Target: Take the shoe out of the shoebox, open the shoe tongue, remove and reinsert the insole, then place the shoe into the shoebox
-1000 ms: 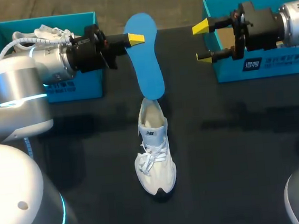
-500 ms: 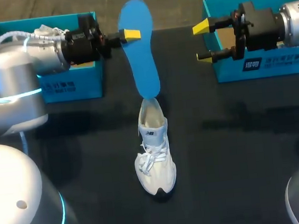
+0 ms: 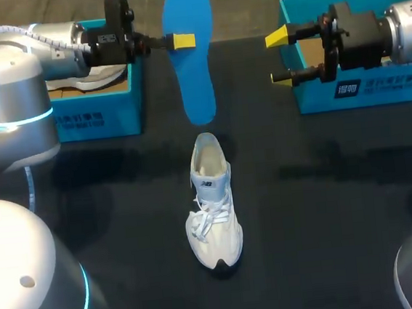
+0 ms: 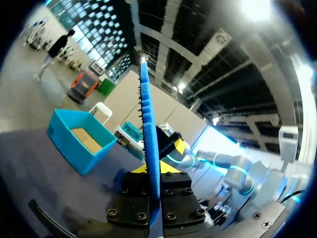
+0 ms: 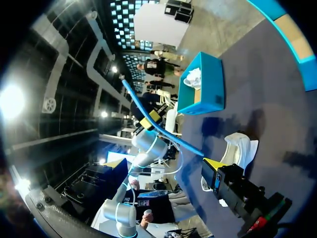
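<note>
My left gripper (image 3: 183, 40), clamped on the insole (image 3: 192, 68), had lifted it clear of the shoe (image 3: 212, 205); removal looked done, reinsertion next; right gripper (image 3: 279, 60) hung wide open, far right.

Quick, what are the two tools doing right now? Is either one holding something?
Left tool: closed, holding the blue insole.
Right tool: open, holding nothing.
</note>
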Robot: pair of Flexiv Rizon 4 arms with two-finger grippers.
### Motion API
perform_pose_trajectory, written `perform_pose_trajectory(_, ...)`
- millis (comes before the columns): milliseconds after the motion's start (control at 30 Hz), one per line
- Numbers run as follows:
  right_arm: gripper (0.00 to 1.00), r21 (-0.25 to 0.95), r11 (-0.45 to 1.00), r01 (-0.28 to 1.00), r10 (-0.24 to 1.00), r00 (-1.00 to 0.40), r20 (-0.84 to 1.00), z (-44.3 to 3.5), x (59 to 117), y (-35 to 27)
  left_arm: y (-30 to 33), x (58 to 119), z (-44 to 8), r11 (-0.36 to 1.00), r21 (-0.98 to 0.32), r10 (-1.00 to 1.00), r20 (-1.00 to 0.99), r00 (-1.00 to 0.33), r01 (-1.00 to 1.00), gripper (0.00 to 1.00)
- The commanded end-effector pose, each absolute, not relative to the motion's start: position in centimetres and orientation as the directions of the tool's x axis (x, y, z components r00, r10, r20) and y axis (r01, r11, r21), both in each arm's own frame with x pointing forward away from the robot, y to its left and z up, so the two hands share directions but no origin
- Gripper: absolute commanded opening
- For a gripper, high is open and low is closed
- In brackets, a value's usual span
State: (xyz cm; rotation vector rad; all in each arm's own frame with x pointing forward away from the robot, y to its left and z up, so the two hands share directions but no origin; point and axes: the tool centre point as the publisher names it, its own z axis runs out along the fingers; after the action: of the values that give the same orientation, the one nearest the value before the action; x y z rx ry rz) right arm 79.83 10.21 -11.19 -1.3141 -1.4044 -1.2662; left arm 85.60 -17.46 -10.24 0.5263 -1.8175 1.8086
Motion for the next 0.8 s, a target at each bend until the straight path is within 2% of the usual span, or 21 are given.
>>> perform_pose_trajectory(33, 1.0, 0.135, -0.049, 0.99, 0.173, -0.125, 0.977, -11.25, 79.85, 10.35, -17.09, 85.66, -9.84, 0.114, -0.987, 0.038, -0.106, -0.994, 0.11, 0.0)
perform_pose_trajectory(667, 1.0, 0.135, -0.049, 0.99, 0.173, -0.125, 0.977, -11.25, 79.85, 10.35, -17.09, 85.66, -9.84, 0.114, -0.987, 0.038, -0.106, -0.994, 0.11, 0.0)
perform_pose_trajectory(733, 1.0, 0.135, -0.049, 0.99, 0.173, -0.125, 0.977, -11.25, 79.85, 10.35, -17.02, 85.87, -10.41, 0.127, -0.951, 0.076, -0.275, -0.958, 0.283, 0.0)
perform_pose_trajectory(800, 1.0, 0.135, -0.049, 0.99, 0.173, -0.125, 0.977, -11.25, 79.85, 10.35, -17.02, 86.2, -10.43, 0.06, -0.941, 0.028, -0.332, -0.943, 0.333, 0.0)
